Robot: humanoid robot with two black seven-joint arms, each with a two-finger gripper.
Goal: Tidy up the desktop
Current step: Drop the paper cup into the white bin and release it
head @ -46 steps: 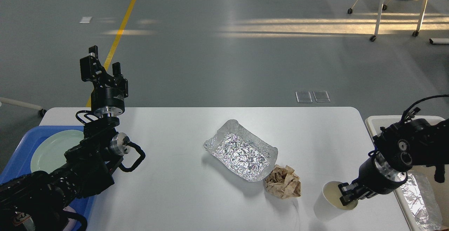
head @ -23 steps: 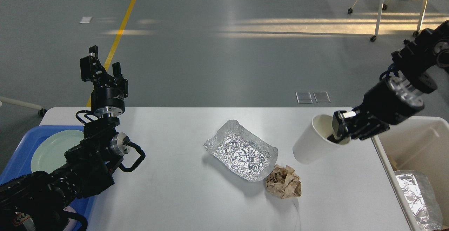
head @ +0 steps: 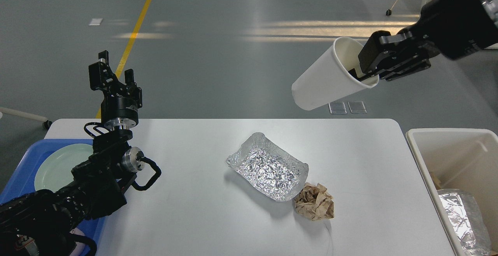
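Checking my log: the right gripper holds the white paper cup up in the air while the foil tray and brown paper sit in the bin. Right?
Not quite. The head view shows the foil tray and crumpled brown paper on the desktop; the right gripper does hold the paper cup aloft.

On the desktop (head: 202,217): one foil tray (head: 267,166), one crumpled brown paper ball (head: 314,201). Above it: one white paper cup (head: 327,78). Beside it: one off-white bin (head: 459,158) with one foil tray (head: 463,221); one blue tray (head: 23,170) with one pale green plate (head: 54,166).

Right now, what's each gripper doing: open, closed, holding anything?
Left gripper: open, empty, raised beyond the desktop's far left edge.
Right gripper: closed on the rim of the white paper cup, held tilted in the air.
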